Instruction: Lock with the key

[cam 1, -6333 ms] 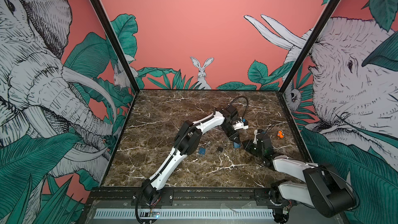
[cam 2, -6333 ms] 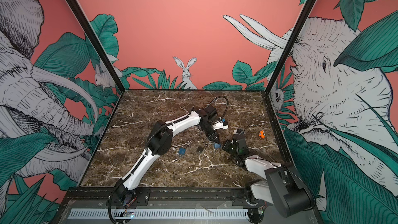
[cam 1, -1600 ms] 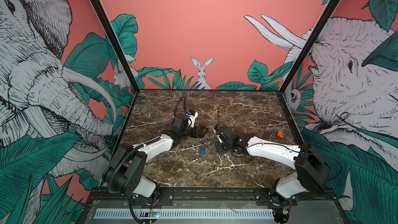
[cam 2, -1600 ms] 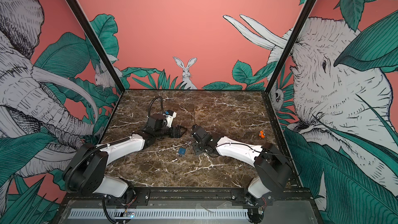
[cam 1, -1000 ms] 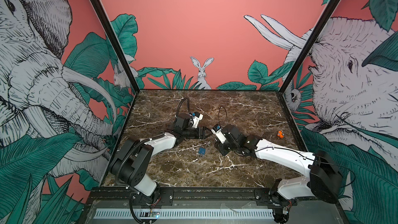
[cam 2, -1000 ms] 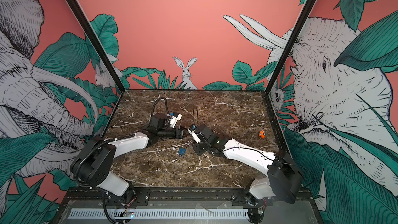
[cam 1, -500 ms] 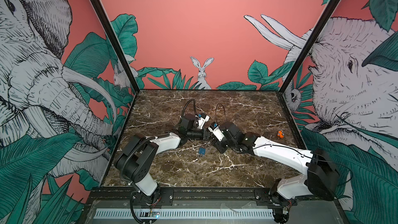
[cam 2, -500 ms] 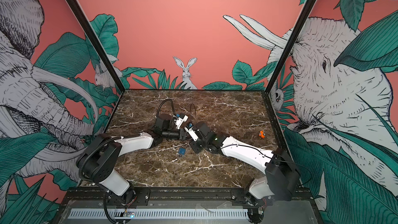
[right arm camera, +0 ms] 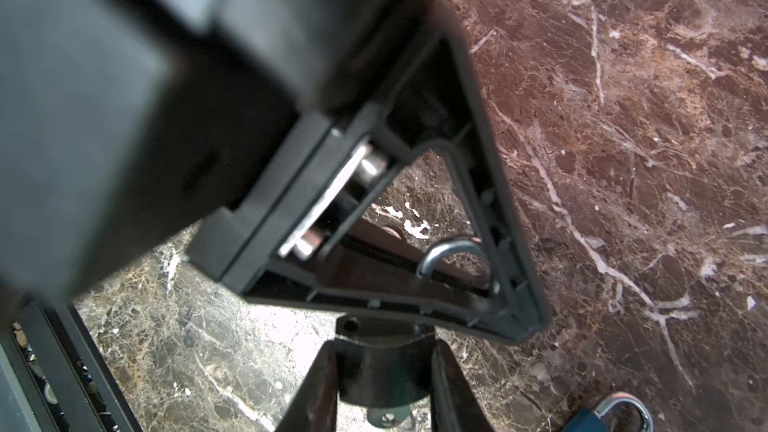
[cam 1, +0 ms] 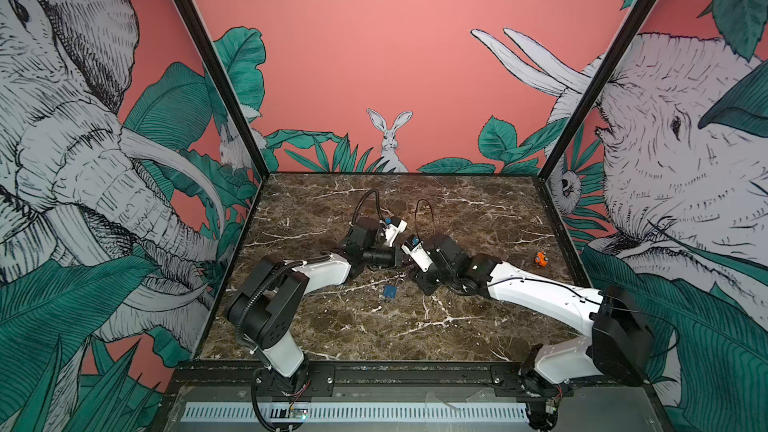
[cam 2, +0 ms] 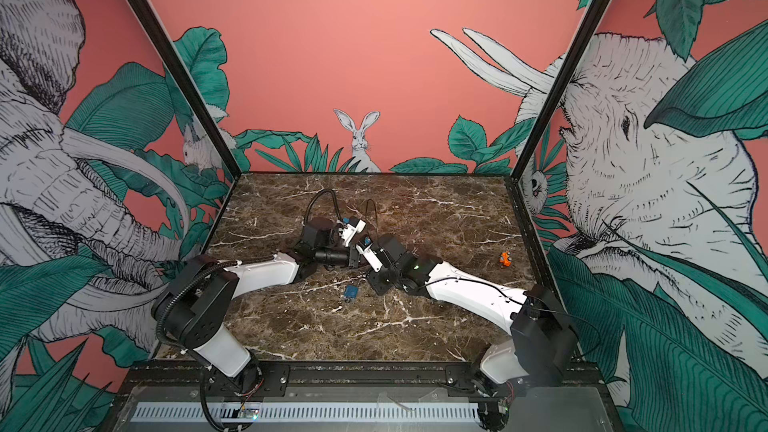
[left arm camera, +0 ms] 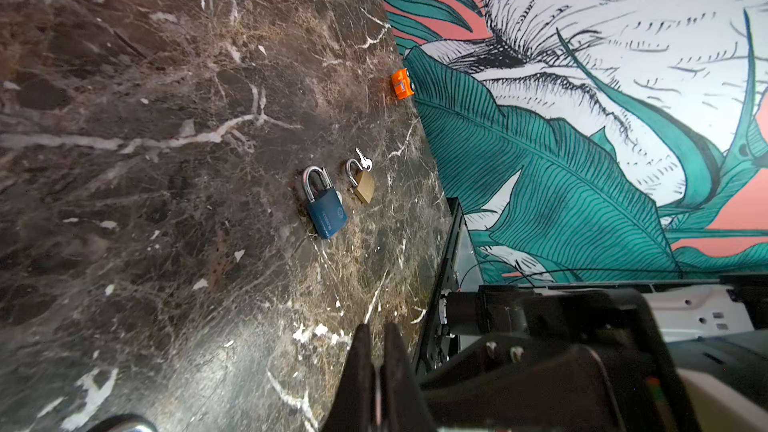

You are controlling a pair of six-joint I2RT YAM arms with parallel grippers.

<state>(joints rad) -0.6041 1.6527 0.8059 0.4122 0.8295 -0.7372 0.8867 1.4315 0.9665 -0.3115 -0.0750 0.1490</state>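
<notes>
Nearest you on the marble [cam 1: 374,334], your right gripper [right arm camera: 384,347] clamps a dark round object [right arm camera: 376,367]; just behind, your left gripper [left arm camera: 376,328] is pinched closed. Beyond it lie a blue padlock [left arm camera: 326,210], then a brass padlock [left arm camera: 364,187], the key [left arm camera: 364,160] at its shackle.

The right end effector [right arm camera: 384,351] clamps a dark round body [right arm camera: 380,372] near a silver shackle [right arm camera: 434,251], blue padlock [right arm camera: 615,417] beside.

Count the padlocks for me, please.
4: a blue padlock near the middle; a second blue padlock beside the brass padlock, farther right; a fourth, largely hidden, shows its shackle. More may be hidden.
</notes>
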